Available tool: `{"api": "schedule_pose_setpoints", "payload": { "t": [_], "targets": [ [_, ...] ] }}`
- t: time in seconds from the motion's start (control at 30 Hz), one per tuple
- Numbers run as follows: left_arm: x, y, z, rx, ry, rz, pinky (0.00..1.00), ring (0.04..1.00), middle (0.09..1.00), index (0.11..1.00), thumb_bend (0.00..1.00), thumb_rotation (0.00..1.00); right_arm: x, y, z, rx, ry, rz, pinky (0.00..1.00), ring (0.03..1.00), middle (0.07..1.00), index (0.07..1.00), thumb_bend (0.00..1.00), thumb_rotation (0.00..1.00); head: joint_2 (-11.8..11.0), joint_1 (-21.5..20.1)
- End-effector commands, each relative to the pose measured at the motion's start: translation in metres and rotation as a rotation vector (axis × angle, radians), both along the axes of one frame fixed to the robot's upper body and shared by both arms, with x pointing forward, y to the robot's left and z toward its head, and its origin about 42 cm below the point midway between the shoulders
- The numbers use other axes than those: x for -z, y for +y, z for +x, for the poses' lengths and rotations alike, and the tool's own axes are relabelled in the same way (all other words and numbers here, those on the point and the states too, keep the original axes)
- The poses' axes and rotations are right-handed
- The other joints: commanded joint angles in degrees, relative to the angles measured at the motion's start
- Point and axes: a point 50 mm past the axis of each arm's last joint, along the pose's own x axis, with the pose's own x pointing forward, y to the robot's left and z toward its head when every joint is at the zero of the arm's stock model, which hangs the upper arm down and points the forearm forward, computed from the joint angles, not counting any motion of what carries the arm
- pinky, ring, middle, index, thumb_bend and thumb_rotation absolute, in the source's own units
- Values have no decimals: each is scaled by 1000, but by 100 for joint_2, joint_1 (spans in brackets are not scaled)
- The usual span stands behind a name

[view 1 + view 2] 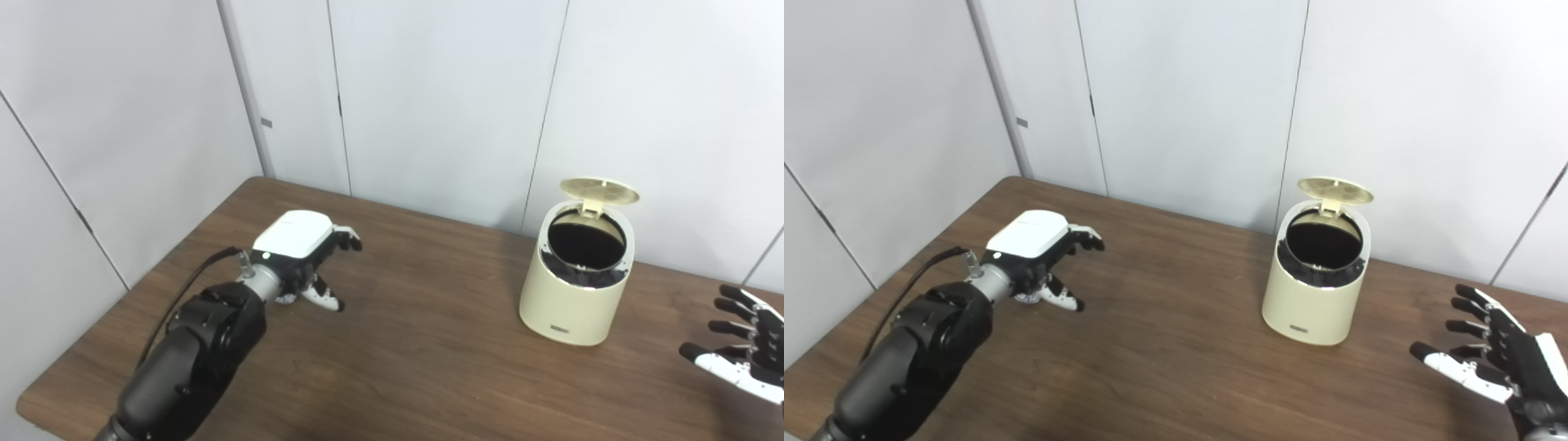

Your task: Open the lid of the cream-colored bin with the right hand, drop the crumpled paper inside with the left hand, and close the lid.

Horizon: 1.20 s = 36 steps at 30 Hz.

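1. Nearest, the left hand (1041, 257) hovers over the near-left table (416, 343), fingers loosely curled and grasping nothing.
2. Right hand (1500, 361) hangs at the near right, fingers spread, empty.
3. Cream-colored bin (576, 294) stands far right, its lid (599, 191) tipped up, dark inside.
4. No paper is visible inside.

The table (429, 343) had a dark brown wood-grain top with a dull sheen. The bin (572, 300) looked like smooth, matt cream plastic, its raised lid (599, 191) ribbed underneath, with a black liner inside. The left hand (300, 257) wore a glossy white plastic shell over black parts and a bare metal wrist. The right hand (1497, 361) looked black and white plastic. The wall panels (441, 92) looked smooth and matt.
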Motion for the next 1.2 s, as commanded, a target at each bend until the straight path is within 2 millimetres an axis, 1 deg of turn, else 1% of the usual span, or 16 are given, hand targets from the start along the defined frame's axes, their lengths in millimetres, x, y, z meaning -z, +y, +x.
{"api": "schedule_pose_setpoints", "payload": {
  "t": [0.0, 0.13, 0.33, 0.4, 0.53, 0.67, 0.73, 0.83, 0.93, 1.03, 1.17],
  "targets": [
    [-20, 16, 5, -19, -71, 61, 529, 692, 767, 768, 878, 85, -29, 2, 8, -22, -108, -26, 526, 727, 834, 847, 760, 344, 9, -3],
    [-13, 36, 8, -39, -51, 46, 551, 699, 762, 762, 905, 49, -32, 1, 10, -22, -116, -48, 528, 730, 832, 847, 747, 363, 17, 3],
    [-3, 52, 12, -78, -34, 45, 594, 719, 757, 752, 911, 5, -35, 1, 13, -15, -113, -65, 535, 732, 837, 856, 749, 391, 28, 18],
    [0, 57, 13, -89, -23, 54, 603, 728, 761, 754, 911, 0, -36, 1, 13, -14, -110, -64, 534, 734, 838, 857, 747, 386, 28, 18],
    [1, 61, 14, -103, 5, 78, 638, 747, 768, 755, 897, 0, -37, 1, 12, -12, -112, -60, 530, 725, 834, 851, 754, 387, 39, 9],
    [5, 66, 16, -143, 42, 83, 634, 767, 788, 770, 876, 0, -37, 0, 12, -11, -114, -49, 514, 715, 826, 843, 772, 395, 59, 12],
    [9, 69, 16, -153, 44, 73, 615, 759, 792, 772, 877, 0, -37, 0, 12, -10, -112, -45, 507, 712, 824, 841, 778, 393, 73, 6],
    [13, 68, 16, -155, 43, 70, 577, 718, 776, 768, 891, 0, -38, 0, 12, -12, -112, -37, 513, 715, 824, 841, 786, 390, 73, 6],
    [17, 69, 17, -172, 60, 50, 577, 712, 771, 773, 879, 0, -38, 0, 12, -11, -107, -32, 523, 718, 825, 840, 797, 395, 73, 6],
    [23, 71, 19, -172, 66, 10, 569, 703, 760, 767, 863, 0, -40, 0, 11, -9, -107, -36, 514, 714, 821, 836, 795, 389, 101, -14],
    [27, 68, 18, -176, 89, -14, 589, 704, 757, 774, 835, 0, -39, -1, 10, -9, -108, -28, 512, 712, 821, 836, 801, 396, 120, -31]
  ]
}}
